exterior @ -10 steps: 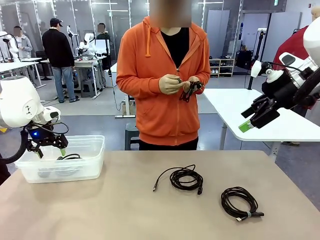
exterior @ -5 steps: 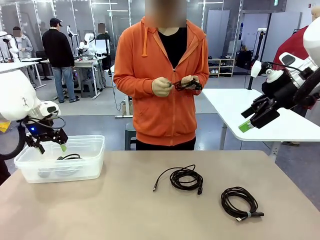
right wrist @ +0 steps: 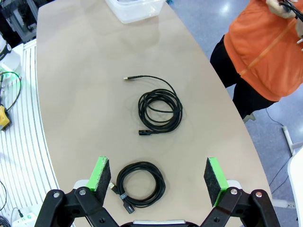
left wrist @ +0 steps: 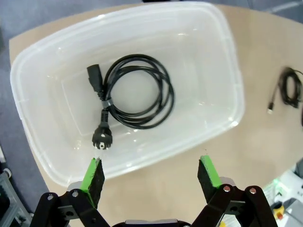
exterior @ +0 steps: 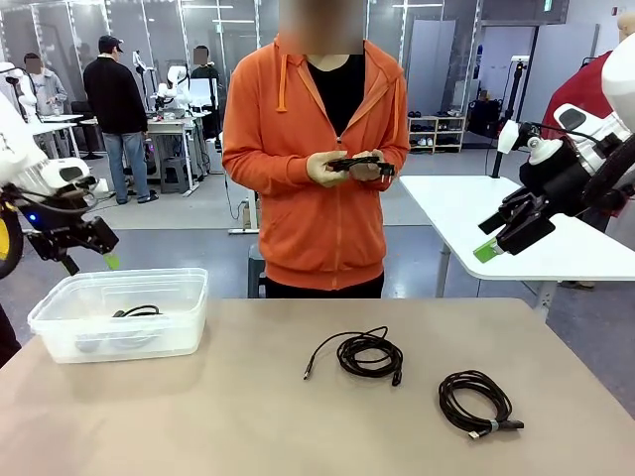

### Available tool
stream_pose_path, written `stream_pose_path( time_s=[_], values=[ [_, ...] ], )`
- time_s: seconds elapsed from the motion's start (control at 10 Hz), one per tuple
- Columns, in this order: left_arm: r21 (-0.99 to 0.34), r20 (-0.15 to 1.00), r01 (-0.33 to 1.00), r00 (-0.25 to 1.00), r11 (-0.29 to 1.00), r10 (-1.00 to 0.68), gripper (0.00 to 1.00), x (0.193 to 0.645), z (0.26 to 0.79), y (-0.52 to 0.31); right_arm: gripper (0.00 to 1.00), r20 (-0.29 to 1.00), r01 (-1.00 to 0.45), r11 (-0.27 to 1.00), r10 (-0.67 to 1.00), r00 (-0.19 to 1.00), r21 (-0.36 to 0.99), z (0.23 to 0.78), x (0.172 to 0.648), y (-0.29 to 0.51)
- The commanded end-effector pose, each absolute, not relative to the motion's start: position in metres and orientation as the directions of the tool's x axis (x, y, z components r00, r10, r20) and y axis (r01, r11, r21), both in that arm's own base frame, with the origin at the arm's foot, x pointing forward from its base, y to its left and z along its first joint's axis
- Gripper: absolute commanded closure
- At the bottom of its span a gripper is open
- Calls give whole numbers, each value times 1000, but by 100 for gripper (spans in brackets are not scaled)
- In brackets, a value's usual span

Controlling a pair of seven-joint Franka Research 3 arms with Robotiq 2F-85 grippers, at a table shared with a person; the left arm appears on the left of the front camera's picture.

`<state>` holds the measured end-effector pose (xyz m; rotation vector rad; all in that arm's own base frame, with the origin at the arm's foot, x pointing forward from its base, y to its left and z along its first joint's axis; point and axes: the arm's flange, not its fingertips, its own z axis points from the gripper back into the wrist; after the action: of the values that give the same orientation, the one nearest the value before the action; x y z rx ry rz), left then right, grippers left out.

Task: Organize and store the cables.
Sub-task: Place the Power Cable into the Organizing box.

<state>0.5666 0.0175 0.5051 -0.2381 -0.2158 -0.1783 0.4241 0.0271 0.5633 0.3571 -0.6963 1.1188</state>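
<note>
Light: you have bright, even ceiling light | Shadows: faint, soft under the cables [exterior: 389, 357] on the table [exterior: 198, 416] | Glare: pale sheen on the clear bin [left wrist: 222, 71] | Focus: your front view is sharp; wrist views bend at the edges

Your front camera sits at the robot's edge of the table [exterior: 248, 426], looking level across it at the person [exterior: 316, 198] on the far side. Your left wrist camera hangs close over the clear plastic bin [left wrist: 234, 61], facing straight down into it; your right wrist camera looks down from far higher. Both it and the front view take in the loose-tailed cable coil [exterior: 369, 354], the tighter cable coil [exterior: 476, 400] and the bin.
</note>
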Motion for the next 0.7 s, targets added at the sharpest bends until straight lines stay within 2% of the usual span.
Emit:
stream_pose_path(
  time_s=[0.0, 0.3, 0.6],
  values=[
    [-274, 266, 304, 936, 912, -232, 0, 547, 535, 26, 0, 670, -909, 411, 696, 258, -76, 562, 423, 27],
    [-341, 367, 445, 874, 828, -319, 0, 515, 591, 24, 0, 670, -909, 411, 696, 258, -76, 562, 423, 27],
    [-280, 507, 540, 785, 794, -356, 0, 480, 612, 14, 0, 670, -909, 411, 696, 258, -76, 562, 423, 27]
  ],
)
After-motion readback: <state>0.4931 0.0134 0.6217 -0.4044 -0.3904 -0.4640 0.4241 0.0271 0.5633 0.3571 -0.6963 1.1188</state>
